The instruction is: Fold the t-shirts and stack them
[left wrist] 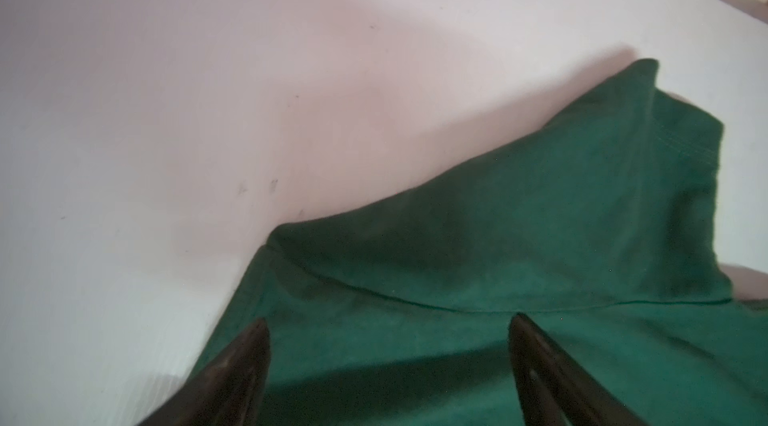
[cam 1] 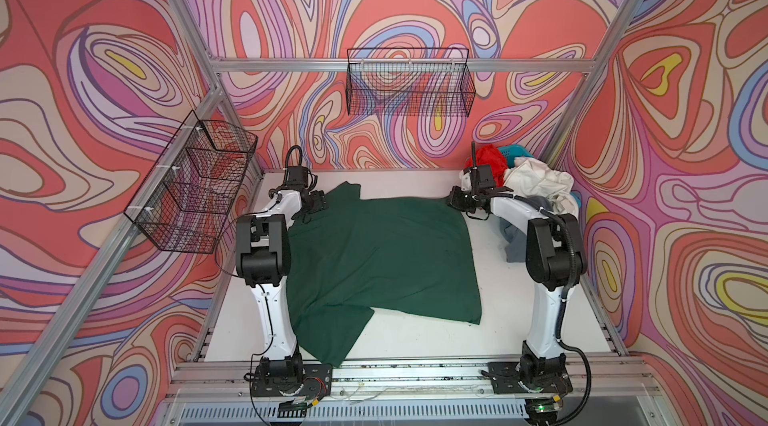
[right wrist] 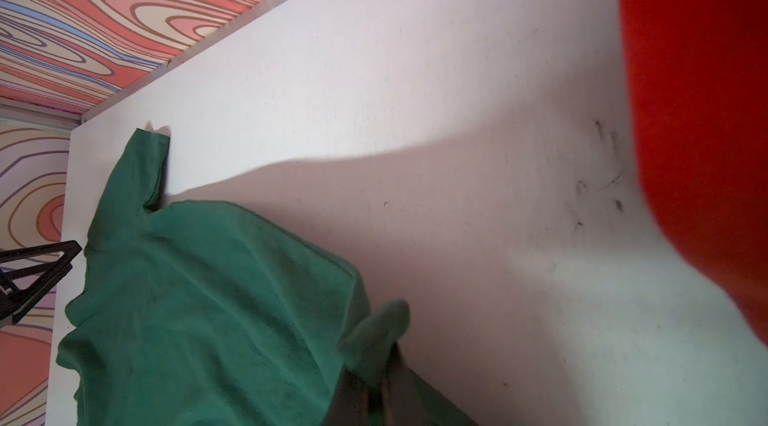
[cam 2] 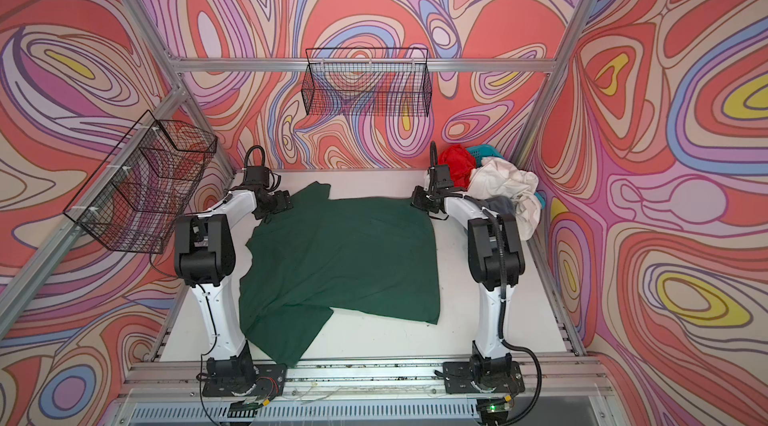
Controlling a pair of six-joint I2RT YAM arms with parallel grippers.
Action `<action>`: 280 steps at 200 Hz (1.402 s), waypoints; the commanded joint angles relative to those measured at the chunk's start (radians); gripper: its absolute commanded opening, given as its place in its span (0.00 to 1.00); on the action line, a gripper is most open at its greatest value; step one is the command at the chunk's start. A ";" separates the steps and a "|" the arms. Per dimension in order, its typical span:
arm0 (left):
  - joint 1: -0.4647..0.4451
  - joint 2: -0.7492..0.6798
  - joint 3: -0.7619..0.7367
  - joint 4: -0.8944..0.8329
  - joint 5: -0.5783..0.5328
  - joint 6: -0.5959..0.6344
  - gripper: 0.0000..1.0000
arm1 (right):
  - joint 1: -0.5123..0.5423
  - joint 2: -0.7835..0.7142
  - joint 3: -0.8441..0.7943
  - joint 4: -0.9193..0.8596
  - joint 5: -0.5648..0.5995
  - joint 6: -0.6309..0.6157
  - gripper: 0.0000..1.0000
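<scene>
Right wrist, green shirt (right wrist: 208,299) hiding tool (right wrist: 376,382)

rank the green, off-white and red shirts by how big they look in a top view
1. dark green shirt, spread out
2. off-white shirt, crumpled
3. red shirt, crumpled and partly hidden, so unsure

Dark green t-shirt (cam 1: 382,261): spread mostly flat between both grippers, wrinkled. Flap lapped over itself well back from grippers, toward arm bases. Sleeve lies just ahead of left gripper (left wrist: 388,320), shoulder seam by its spread tips. Far corner bunched, pinched in right gripper (right wrist: 374,386).

Red t-shirt (cam 1: 490,159), off-white t-shirt (cam 1: 536,184), grey-blue t-shirt (cam 1: 513,236): crumpled heap just beyond right gripper. Red is nearest; grey-blue droops lowest.
</scene>
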 commanded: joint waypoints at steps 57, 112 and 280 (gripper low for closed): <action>0.021 -0.013 -0.027 0.011 0.060 0.134 0.91 | 0.000 -0.015 0.005 -0.013 -0.010 -0.026 0.00; 0.028 0.022 0.010 -0.050 0.000 0.207 0.97 | -0.001 -0.016 -0.003 -0.045 -0.016 -0.037 0.00; 0.024 0.169 0.229 -0.352 -0.024 0.355 0.82 | 0.000 -0.028 0.034 -0.101 0.002 -0.053 0.00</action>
